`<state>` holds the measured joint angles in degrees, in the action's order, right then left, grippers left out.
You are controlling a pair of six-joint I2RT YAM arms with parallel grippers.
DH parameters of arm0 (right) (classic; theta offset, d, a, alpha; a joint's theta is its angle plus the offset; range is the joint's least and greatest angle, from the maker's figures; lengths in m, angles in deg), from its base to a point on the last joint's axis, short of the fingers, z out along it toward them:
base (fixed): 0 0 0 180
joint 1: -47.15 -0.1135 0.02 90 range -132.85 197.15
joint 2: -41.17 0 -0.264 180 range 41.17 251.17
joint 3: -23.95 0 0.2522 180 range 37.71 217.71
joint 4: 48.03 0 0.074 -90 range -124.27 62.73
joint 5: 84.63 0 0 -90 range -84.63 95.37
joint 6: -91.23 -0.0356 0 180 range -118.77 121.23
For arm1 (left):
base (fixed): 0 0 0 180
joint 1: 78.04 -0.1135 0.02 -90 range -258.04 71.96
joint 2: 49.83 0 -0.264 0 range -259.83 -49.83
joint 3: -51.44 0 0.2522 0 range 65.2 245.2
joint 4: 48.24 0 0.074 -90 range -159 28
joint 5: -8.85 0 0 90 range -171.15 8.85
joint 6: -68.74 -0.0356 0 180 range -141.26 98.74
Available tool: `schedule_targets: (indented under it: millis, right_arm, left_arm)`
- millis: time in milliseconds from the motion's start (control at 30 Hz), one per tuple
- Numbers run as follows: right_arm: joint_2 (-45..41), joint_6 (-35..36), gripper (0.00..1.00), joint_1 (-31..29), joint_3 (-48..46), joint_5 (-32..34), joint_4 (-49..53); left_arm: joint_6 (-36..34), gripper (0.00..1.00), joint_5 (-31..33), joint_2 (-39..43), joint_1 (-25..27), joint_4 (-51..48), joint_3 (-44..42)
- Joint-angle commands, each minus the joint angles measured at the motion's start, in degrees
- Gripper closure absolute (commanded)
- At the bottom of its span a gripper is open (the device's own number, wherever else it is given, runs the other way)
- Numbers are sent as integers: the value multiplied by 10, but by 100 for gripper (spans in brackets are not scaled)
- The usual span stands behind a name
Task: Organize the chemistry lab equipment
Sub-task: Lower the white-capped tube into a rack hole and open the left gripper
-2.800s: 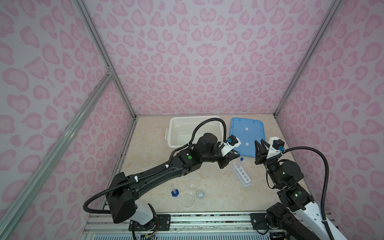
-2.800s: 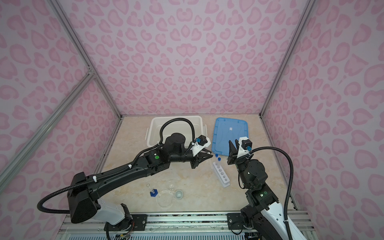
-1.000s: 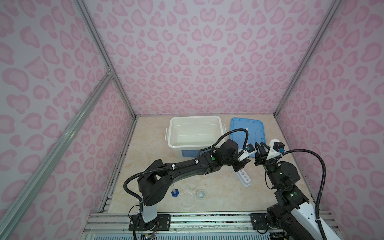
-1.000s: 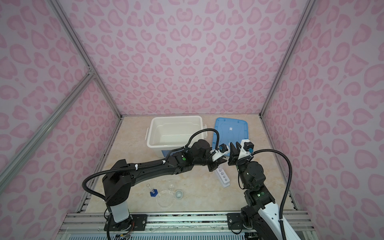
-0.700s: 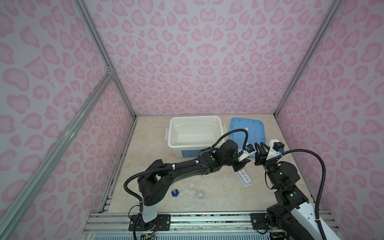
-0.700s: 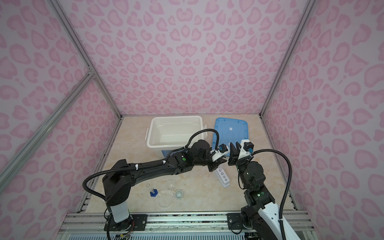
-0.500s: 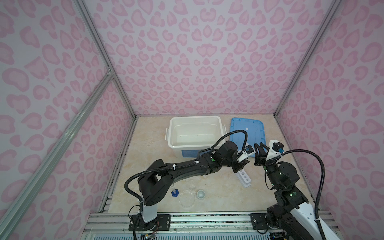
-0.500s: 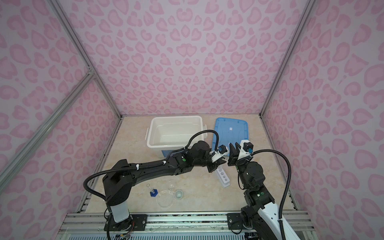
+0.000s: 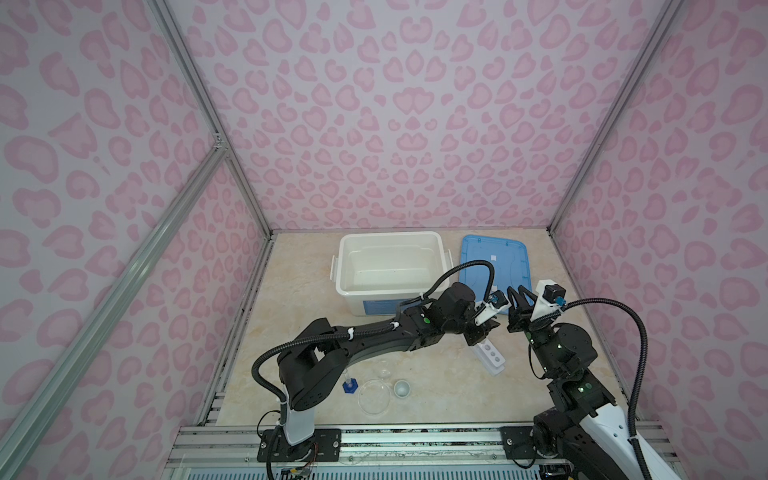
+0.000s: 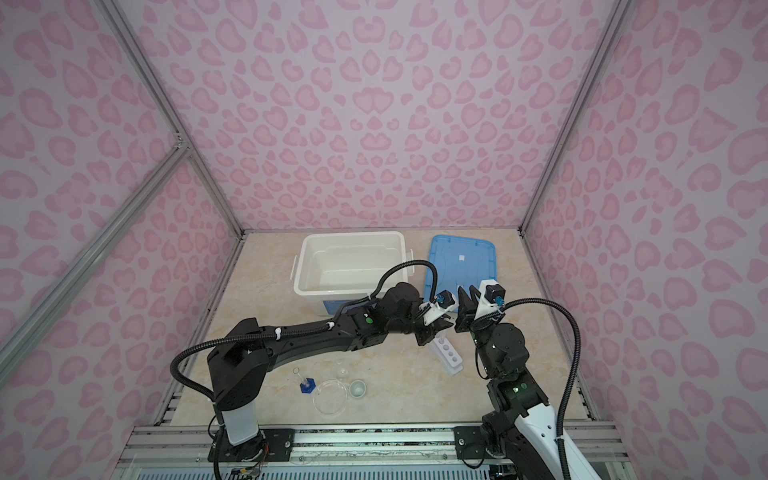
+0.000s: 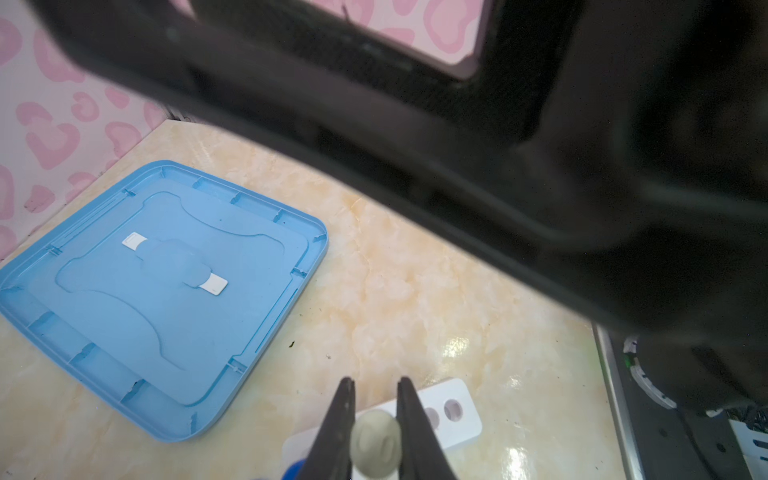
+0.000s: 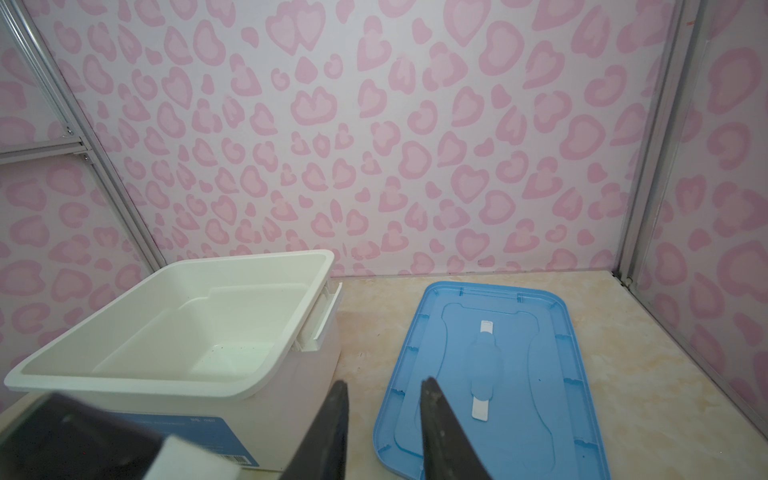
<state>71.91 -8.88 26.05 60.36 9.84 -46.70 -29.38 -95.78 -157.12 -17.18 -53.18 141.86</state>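
While the right pincer point(image 12: 382, 384) gapes, the left pincer point(image 11: 376, 382) pinches a round-capped tube point(image 11: 376, 446) at the white rack point(image 11: 461, 411).

On table point(image 9: 299, 291), at the back: bin point(image 9: 388, 236), with lid point(image 9: 494, 262) flat just to its right. In front of lid: rack point(image 9: 492, 358), test tube point(image 11: 376, 442) at its far end. Near front edge, left to right: cylinder point(image 9: 349, 386), dish point(image 9: 374, 399), cup point(image 9: 402, 388).
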Motion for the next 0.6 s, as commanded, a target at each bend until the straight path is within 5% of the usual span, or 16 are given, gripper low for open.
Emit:
schedule_targets:
  millis: [0,567]
  right_arm:
    - [-2,-2,70,0,-6,2,-13]
    - [8,-3,70,3,-8,-4,-21]
  left_arm:
    - [0,90,-7,-6,-1,17,-8]
    - [-1,69,-5,-5,-5,37,-11]
